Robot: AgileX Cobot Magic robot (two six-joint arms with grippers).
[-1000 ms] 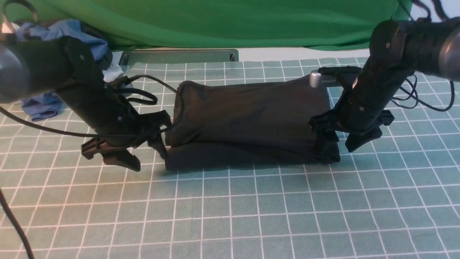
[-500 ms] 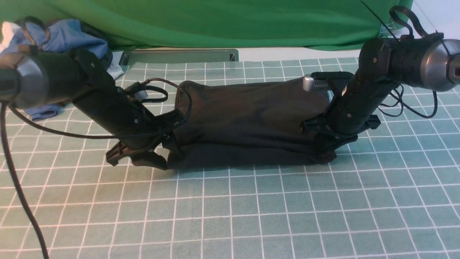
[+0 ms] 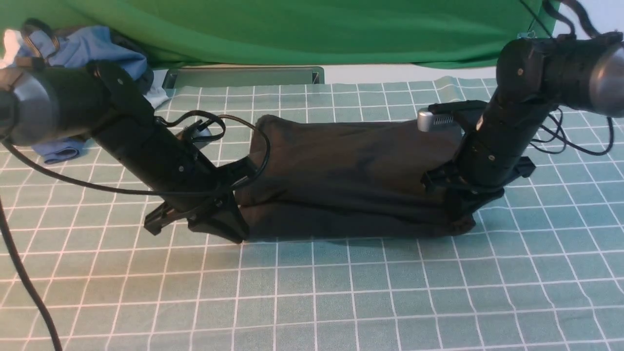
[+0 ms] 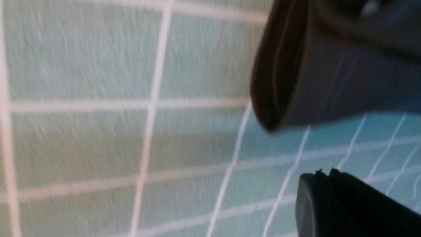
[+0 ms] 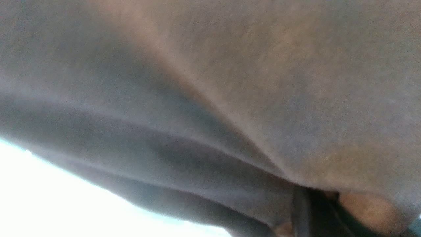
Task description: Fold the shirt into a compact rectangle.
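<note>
**Both grippers at the near corners of the folded black shirt**

The large black soft-knit shirt (image 3: 341,175) lies folded into a long band across the middle of the counter (image 3: 341,302), which is covered by a pale green mat with a white grid. Its near edge is a thick rolled fold running from side to side.

The left gripper (image 3: 222,225) sits low at the shirt's near left corner, its fingers brought fully together. In the left wrist view the black fingers (image 4: 345,200) are pressed flat against each other with no cloth between them, and the shirt's rounded folded end (image 4: 296,72) lies just beside them, apart from the tips.

The right gripper (image 3: 460,217) is down at the near right corner, fingers narrowed and buried in the fabric, pinching the fold. The right wrist view is filled with blurred dark cloth (image 5: 210,98) bunching toward the fingers (image 5: 306,210).

At the far left of the counter lies a heap of blue and white garments (image 3: 83,53). A bright green cloth (image 3: 302,29) hangs along the back.
</note>
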